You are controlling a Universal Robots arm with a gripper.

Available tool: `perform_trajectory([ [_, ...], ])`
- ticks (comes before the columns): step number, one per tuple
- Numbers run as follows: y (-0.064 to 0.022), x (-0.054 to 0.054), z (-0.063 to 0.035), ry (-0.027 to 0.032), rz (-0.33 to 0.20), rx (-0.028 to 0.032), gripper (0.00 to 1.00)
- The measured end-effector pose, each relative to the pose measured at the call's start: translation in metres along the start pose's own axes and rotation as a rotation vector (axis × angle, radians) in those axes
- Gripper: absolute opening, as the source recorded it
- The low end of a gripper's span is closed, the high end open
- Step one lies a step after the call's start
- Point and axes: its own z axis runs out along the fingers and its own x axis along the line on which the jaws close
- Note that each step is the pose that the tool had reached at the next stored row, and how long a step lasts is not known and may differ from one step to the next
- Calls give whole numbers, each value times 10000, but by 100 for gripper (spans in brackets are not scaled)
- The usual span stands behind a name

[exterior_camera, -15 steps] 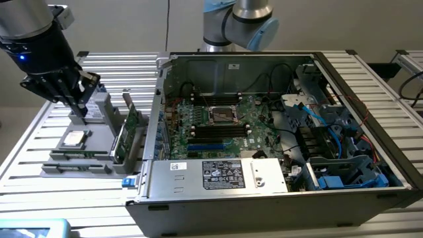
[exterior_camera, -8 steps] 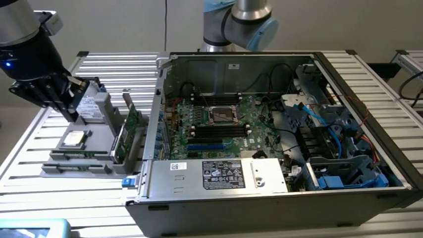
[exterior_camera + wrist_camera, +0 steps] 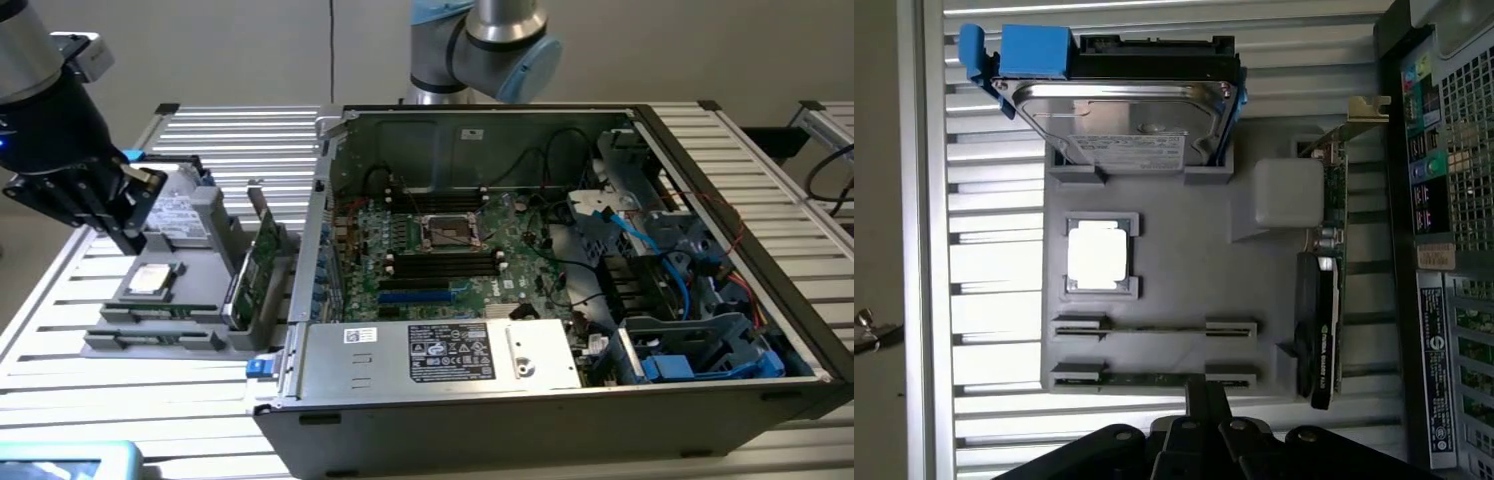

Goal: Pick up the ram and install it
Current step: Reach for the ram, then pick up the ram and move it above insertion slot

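The ram (image 3: pixel 1154 379) is a long, thin green stick seen edge-on. It stands in the outermost slot row of the grey tray (image 3: pixel 1184 270), and each end is tucked into a grey bracket (image 3: pixel 1079 378). Only its middle span lies bare. No chips or label can be made out from this angle.

The gripper (image 3: pixel 1206 392) hangs above the tray's outer edge, just off the ram's middle. Its fingers are together and hold nothing. In the exterior view the gripper (image 3: pixel 131 240) sits high over the tray, apart from everything on it.

The next row, toward the CPU (image 3: pixel 1097 255), shows a thin dark line between its brackets; I cannot tell whether a stick sits there. Past the CPU, the drive (image 3: pixel 1124 110) stands at the tray's far end. The card (image 3: pixel 1324 300) stands upright along the tray's side, between the ram rows and the case (image 3: pixel 534 430).

Beyond the ram's row, bare table (image 3: pixel 994 300) slats run past the tray's edge. The case lies open on top with its board (image 3: pixel 514 225) exposed, and cables crowd the side toward the exterior view's right.
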Motion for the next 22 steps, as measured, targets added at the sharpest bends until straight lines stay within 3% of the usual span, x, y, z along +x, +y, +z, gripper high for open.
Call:
perform_trajectory([
  [3,-1,2,1,-2,0,37,11],
  [18,1,8,1,-4,-5,41,11],
  [22,0,8,2,21,-660,34,11],
])
